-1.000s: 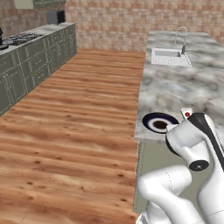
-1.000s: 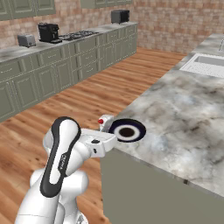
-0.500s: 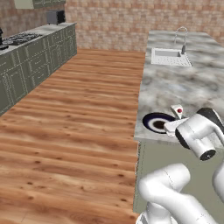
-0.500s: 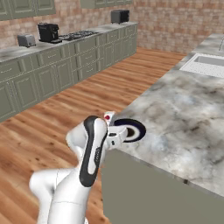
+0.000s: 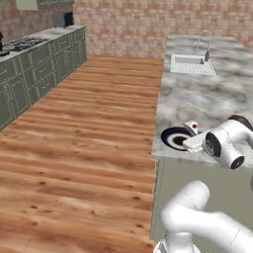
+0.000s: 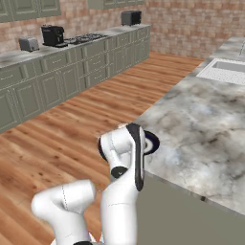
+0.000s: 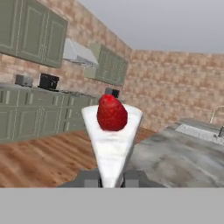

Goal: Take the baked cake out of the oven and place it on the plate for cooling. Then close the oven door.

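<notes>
- The gripper point(image 7: 112, 178) is clamped on the narrow point of a white cake point(image 7: 112, 142) wedge; the two dark finger tips point(image 7: 89, 178) press its tip from either side at the bottom of the hand view.
- A red strawberry point(image 7: 112, 113) sits on the wide end of the slice, which stands away from the hand toward the brick kitchen wall.
- From the left base camera, the cake point(image 5: 193, 142) shows as a pale wedge with a red spot, held just beside and partly over a dark-rimmed plate point(image 5: 174, 137).
- The plate lies near the front edge of the grey marble island counter point(image 5: 207, 99), close to the corner by the wooden floor point(image 5: 89, 128).
- In the right base view, the arm's white upper link with its dark joint stands in front of the plate point(image 6: 151, 142), so just a sliver of the rim shows at the counter edge.
- Whether the slice touches the plate cannot be told from any camera.
- Farther along the island, a sink point(image 5: 192, 64) with a curved tap point(image 5: 206, 42) is set into the marble, well apart from the plate.
- Across the floor, grey-green cabinets point(image 6: 72, 76) run under a counter carrying a toaster point(image 6: 29, 44), a black coffee machine point(image 6: 53, 35), a hob point(image 6: 88, 37) and a dark microwave point(image 6: 131, 17).
</notes>
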Controlling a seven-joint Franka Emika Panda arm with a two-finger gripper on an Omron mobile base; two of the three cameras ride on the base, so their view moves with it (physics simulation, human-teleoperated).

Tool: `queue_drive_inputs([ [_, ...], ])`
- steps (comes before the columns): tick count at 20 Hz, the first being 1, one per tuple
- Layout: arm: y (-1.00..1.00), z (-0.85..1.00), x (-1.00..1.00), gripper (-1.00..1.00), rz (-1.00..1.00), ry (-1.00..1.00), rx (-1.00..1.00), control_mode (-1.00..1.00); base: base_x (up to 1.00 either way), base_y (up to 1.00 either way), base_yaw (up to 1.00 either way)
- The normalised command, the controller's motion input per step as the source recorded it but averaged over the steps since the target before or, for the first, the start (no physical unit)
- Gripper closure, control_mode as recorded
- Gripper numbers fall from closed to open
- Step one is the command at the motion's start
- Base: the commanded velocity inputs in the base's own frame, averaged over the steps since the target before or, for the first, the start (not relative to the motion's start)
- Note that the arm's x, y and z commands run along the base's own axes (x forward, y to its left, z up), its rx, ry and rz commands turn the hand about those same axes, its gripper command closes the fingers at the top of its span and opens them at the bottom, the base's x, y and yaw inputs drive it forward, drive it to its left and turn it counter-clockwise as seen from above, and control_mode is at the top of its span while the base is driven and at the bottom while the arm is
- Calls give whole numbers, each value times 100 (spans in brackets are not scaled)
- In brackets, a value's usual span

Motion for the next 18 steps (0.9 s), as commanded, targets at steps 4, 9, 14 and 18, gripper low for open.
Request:
queue_drive_inputs([
  [4, -42, 0, 18, 100, 9, 26, 0, -100, 0, 0, 0],
  [9, -35, 0, 21, 100, 6, 24, 0, -100, 0, 0, 0],
  [14, -4, 0, 23, 100, 1, 20, 0, -100, 0, 0, 0],
  [18, 0, -11, 13, 100, 6, 17, 0, -100, 0, 0, 0],
])
